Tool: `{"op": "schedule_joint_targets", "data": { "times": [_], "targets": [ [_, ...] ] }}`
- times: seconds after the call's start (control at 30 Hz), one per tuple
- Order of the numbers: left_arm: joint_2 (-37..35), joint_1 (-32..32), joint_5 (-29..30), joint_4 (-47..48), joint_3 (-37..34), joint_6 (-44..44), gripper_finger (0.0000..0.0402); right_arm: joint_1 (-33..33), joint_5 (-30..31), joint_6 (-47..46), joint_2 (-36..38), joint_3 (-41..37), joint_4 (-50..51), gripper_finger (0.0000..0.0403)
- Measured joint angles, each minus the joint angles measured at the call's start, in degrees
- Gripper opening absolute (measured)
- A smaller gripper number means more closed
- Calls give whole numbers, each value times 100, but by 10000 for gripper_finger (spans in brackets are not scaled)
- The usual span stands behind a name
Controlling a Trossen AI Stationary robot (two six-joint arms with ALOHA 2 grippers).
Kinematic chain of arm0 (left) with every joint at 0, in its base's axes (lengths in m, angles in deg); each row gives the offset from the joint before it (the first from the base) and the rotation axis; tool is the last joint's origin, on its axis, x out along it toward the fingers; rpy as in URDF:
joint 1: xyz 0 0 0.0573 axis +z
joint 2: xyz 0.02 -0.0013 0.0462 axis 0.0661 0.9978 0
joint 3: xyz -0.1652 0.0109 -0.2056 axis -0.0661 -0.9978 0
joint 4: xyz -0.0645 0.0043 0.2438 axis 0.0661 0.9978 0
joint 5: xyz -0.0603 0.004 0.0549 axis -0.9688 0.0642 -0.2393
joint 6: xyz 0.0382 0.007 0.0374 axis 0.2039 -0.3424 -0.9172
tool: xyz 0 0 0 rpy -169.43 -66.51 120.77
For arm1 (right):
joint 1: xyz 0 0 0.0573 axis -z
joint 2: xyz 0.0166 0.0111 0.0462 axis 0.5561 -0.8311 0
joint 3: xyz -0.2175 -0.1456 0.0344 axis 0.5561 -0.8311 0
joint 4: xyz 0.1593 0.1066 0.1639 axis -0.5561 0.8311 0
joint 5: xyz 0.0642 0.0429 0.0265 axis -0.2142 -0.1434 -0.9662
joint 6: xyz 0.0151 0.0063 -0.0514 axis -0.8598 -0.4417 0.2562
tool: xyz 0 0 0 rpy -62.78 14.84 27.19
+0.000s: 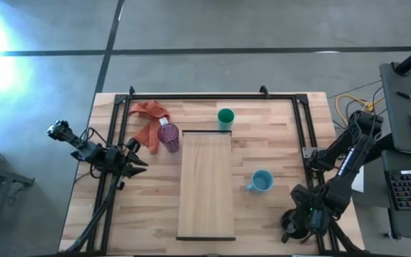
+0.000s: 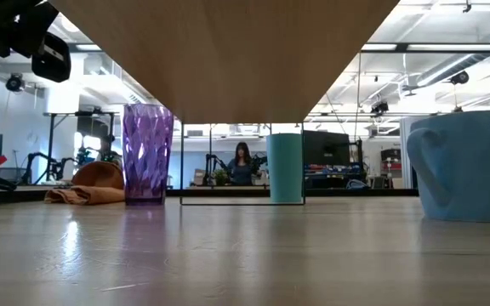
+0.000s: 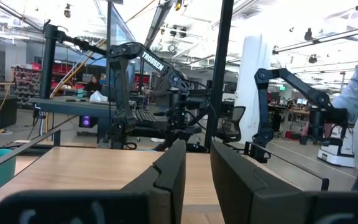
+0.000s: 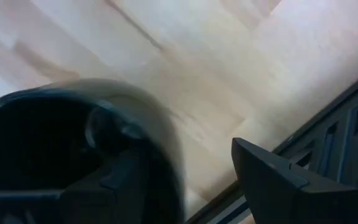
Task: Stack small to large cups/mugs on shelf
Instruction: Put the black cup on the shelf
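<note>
Dark and folded low, the right arm reaches to the table's near right corner in the high view, its right gripper [image 1: 296, 227] over the black handled mug [image 1: 291, 230]. The left arm lies along the left edge, its left gripper [image 1: 140, 163] pointing toward the shelf board, on the near side of the translucent purple cup [image 1: 168, 135], which touches the orange cloth [image 1: 148, 118]. The long pale wooden shelf board [image 1: 206, 185] lies mid-table; the green cup [image 1: 225, 118] stands just beyond its far end, the light blue handled mug [image 1: 261, 181] just beside its right edge.

From table height, purple cup, green cup and blue mug stand upright, well apart, a person far behind.

The left wrist view shows its fingers [image 3: 169, 171] nearly closed, grasping nothing.

The right wrist view shows one finger [image 4: 278, 180] outside the black mug's rim, the other inside, closing over the wall.
</note>
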Motion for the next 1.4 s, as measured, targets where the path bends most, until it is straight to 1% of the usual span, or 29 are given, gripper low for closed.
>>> {"op": "schedule_joint_targets", "data": {
  "times": [0.1,0.2,0.3,0.5,0.53,0.67,0.73,0.8,0.93,1.03,1.13,1.27,1.4],
  "targets": [
    [0,0,0,-2,0,0,61,0,-22,-60,4,-185,-85,206],
    [0,0,0,-2,0,0,61,0,-42,-48,0,-354,-173,177],
    [0,0,0,-2,0,0,61,0,-42,110,0,-405,-333,134],
    [2,0,0,-2,0,0,61,2,-20,452,27,-423,-290,30],
    [0,0,0,0,0,0,61,2,-11,516,47,-421,-280,23],
    [2,0,0,0,0,0,61,83,22,792,269,-315,-227,19],
    [2,0,0,-2,0,0,61,165,194,937,481,-172,-200,19],
    [2,0,0,0,0,0,61,311,357,1073,709,22,47,19],
    [2,0,0,-1,0,0,61,822,414,1512,1100,567,710,19],
    [2,0,0,-2,0,0,61,1334,480,2124,1214,1135,1206,19],
    [2,0,0,-2,0,0,61,1876,611,2890,1137,1824,1606,19],
    [2,0,0,0,0,0,61,2734,851,3907,783,2851,2212,19],
    [2,0,0,0,0,0,61,3868,898,4861,307,3679,2655,19]
  ]
}}
